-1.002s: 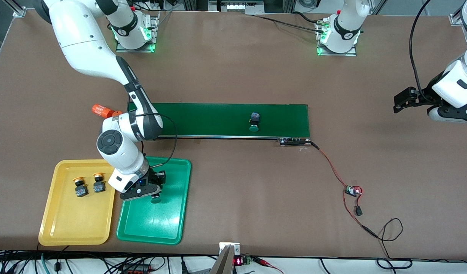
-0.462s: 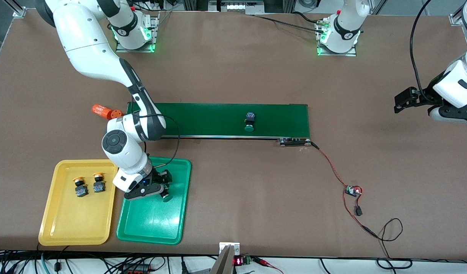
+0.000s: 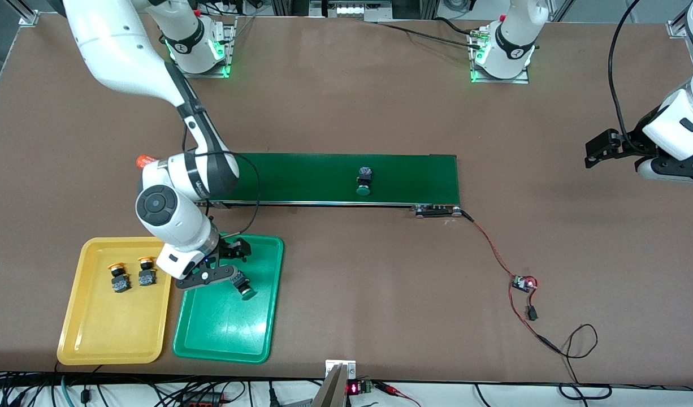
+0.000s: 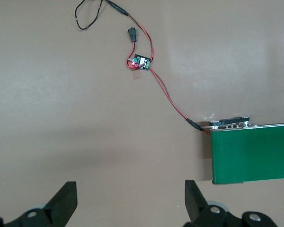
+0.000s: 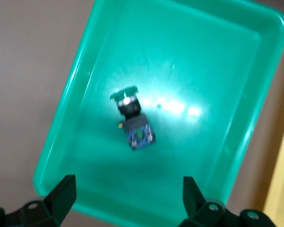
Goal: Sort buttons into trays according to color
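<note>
My right gripper (image 3: 225, 263) hangs open and empty over the green tray (image 3: 211, 339), at the end of the tray nearest the belt. A green-capped button (image 3: 245, 288) lies on its side in that tray; the right wrist view shows it (image 5: 132, 120) below my open gripper (image 5: 130, 203) in the tray (image 5: 227, 156). A second green-capped button (image 3: 363, 182) lies on the dark-green conveyor belt (image 3: 414, 175). Two yellow-capped buttons (image 3: 118, 277) (image 3: 146, 272) sit in the yellow tray (image 3: 98, 339). My left gripper (image 3: 598, 148) waits open and empty over bare table (image 4: 131, 203) at the left arm's end.
An orange cylinder (image 3: 146, 162) lies at the belt's end toward the right arm, partly hidden by that arm. A red-and-black wire with a small circuit board (image 3: 524, 282) runs from the belt's other end; the board (image 4: 141, 62) and the belt end (image 4: 253, 153) show in the left wrist view.
My right gripper opened and let go of the green button, which now lies in the green tray, and rose a little. The button on the belt drifted toward the right arm's end.
</note>
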Robot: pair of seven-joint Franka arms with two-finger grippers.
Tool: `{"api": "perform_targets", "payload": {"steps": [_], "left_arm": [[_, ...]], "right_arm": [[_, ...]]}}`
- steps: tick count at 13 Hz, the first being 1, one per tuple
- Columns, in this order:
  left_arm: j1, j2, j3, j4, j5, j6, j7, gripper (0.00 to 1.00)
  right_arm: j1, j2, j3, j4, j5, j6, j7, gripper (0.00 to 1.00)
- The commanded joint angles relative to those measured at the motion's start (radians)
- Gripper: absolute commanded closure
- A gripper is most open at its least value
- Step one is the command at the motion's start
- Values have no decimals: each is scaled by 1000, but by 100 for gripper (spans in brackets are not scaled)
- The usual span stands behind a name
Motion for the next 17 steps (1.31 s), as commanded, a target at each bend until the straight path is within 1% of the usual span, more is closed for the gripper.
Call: {"api": "perform_targets", "payload": {"steps": [1,4,6,8,9,10,12,15,17], "left_arm": [[4,12,0,30,-4,-22,27,0],[4,12,0,30,-4,-22,25,0],[3,12,-3,30,-4,-22,25,0],[3,12,-5,30,-4,-22,25,0],[4,12,-3,30,-4,-22,25,0],[4,12,-3,30,-4,-22,25,0],[4,12,-3,28,-4,-23,25,0],[4,12,-3,30,-4,-26,25,0],[3,12,-3,31,-4,-26,21,0]], "right_arm": [[22,-116,7,-88,14,-85,88,0],[56,-251,10,-262,15,-75,143,0],[53,-346,60,-377,20,-65,206,0],[47,-427,105,-522,20,31,293,0],[44,-455,122,-585,20,85,325,0],[30,-471,152,-627,20,120,364,0],[-23,-474,239,-643,18,128,472,0],[-25,-474,249,-649,18,128,488,0],[-22,-468,275,-656,18,134,529,0]]}}
